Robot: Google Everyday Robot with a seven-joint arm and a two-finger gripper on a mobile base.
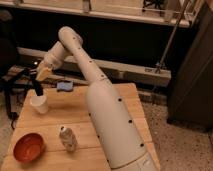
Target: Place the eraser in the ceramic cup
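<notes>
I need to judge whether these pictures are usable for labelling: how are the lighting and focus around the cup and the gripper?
Camera view: soft and slightly blurred throughout; warm light on the wooden table, dark background behind. The gripper, shut on the small black oblong eraser, hangs just above the plain white ceramic cup; their edges smear together. No strong glare; the orange-red bowl reads clearly.

Pretty dim and warm overall, with soft blur everywhere and no crisp edges, worst on the dark background behind the wooden surface (120,100). Brightest on the white arm (107,120), lit from above, with a faint glow near the gripper (40,86) poised over the ceramic cup (39,104). Only weak, smudgy shadows under the can (67,139) and the red bowl (28,147).
</notes>
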